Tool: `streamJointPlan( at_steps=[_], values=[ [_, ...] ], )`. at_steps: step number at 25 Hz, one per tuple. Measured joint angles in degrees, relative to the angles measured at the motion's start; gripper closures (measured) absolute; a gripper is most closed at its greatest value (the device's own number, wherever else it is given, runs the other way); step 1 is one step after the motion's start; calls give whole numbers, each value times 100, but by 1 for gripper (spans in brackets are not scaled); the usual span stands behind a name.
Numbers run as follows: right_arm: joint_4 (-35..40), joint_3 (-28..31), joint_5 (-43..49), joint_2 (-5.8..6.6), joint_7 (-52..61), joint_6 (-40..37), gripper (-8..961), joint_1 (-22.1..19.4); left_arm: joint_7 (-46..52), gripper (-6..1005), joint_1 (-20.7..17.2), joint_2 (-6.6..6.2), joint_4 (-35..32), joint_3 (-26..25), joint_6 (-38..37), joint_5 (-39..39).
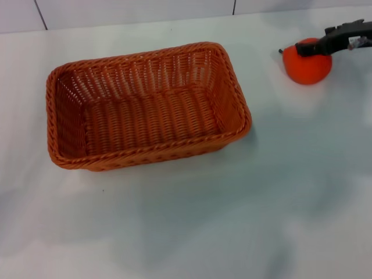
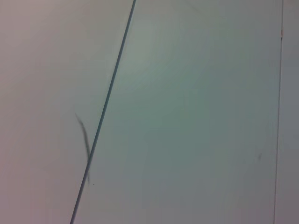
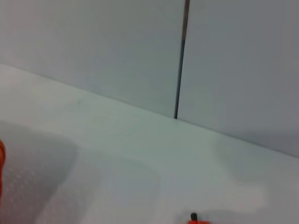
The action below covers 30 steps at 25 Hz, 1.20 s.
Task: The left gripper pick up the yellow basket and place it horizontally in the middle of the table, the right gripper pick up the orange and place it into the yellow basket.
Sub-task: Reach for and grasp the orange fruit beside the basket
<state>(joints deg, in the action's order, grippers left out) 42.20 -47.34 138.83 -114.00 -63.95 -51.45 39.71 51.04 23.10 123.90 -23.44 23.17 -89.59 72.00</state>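
Basket (image 1: pixel 145 107) already lying lengthwise mid-desk (image 1: pixel 232 221). Orange (image 1: pixel 307 61) well to its right, under the open right gripper. Best lifted clear of the braided rim, carried over the basket's centre, then lowered before releasing. Left gripper unseen.

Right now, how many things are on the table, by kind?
Baskets: 1, the yellow basket, nothing inside it.
Fruit: 1, the orange, apart from the basket on the robot's right, with the right gripper at it.
Total: 2 on the table.
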Motion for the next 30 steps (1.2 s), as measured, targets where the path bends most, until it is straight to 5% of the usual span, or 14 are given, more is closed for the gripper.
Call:
streamJointPlan(
  at_steps=[11, 24, 30],
  values=[
    [-370, -28, -21, -96, -463, 333, 52, -11, 41, 279, 130, -10, 66, -20, 40, -8],
    [-450, -2, -154, -96, -555, 436, 619, -22, 49, 280, 184, -7, 136, -11, 149, -12],
    [-450, 520, -1670, -35, -1062, 266, 670, -265, 55, 280, 136, 1, 138, -20, 121, -12]
  ],
)
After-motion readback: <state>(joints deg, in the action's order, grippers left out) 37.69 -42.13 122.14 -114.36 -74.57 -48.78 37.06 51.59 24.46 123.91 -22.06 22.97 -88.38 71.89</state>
